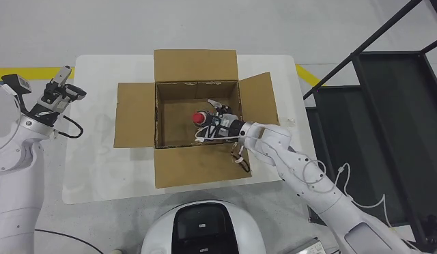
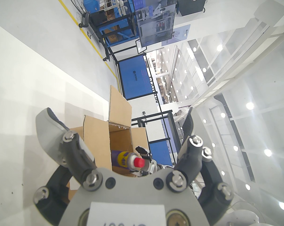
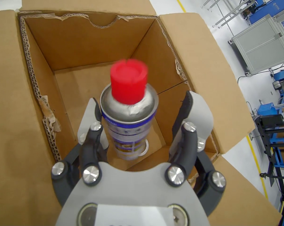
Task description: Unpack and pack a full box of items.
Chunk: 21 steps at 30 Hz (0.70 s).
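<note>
Standing upright inside open cardboard box (image 3: 85,31) on tabletop (image 1: 95,158): red-capped spray can (image 3: 129,116), between wide-spread jaws of right gripper (image 3: 142,102), unclamped; left gripper (image 2: 117,118) wide, empty, by tabletop's left edge

Pale grey floor (image 1: 273,15) with a yellow line (image 1: 31,72); black metal stairs (image 1: 389,104) beside the white tabletop (image 1: 102,172); blue racks (image 2: 109,12) and bright ceiling lights (image 2: 249,105) beyond.

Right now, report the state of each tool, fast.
Left tool: open, holding nothing.
Right tool: open, straddling the spray can inside the box, not clamped on it.
</note>
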Available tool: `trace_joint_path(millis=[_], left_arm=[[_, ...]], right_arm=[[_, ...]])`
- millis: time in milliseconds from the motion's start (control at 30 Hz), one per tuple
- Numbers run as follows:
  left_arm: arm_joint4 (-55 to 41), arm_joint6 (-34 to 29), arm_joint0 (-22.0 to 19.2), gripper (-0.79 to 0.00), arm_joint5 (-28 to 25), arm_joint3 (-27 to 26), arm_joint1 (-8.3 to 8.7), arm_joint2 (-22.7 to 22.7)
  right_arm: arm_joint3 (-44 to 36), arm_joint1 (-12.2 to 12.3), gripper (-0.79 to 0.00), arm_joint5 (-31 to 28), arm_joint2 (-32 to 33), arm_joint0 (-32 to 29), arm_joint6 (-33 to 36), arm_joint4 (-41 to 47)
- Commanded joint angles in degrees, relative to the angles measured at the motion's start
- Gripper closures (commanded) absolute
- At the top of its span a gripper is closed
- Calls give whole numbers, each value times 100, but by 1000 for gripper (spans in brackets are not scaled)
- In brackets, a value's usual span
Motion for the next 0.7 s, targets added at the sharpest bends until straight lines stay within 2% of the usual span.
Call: trace_joint_path(millis=[0, 133, 233, 400, 500, 600, 667], left_arm=[[0, 0, 0, -785, 0, 0, 0, 0], [0, 0, 0, -785, 0, 0, 0, 0], [0, 0, 0, -785, 0, 0, 0, 0], [53, 56, 40, -785, 48, -63, -2, 27], [236, 41, 58, -785, 180, -133, 10, 68], [455, -36, -37, -785, 252, -10, 30, 111], [581, -64, -134, -785, 125, 139, 34, 165]], right_arm=[[67, -22, -785, -28, -25, 55, -56, 106], [102, -39, -785, -364, 82, 45, -373, 764], [94, -7, -785, -1112, 326, -100, -740, 1799], [22, 114, -785, -2248, 842, -435, -672, 3282], [-30, 209, -785, -2752, 1118, -672, -211, 4210], [-266, 322, -785, -2880, 1380, -907, 532, 4990], [-559, 413, -785, -2770, 1644, -1071, 1073, 5190]])
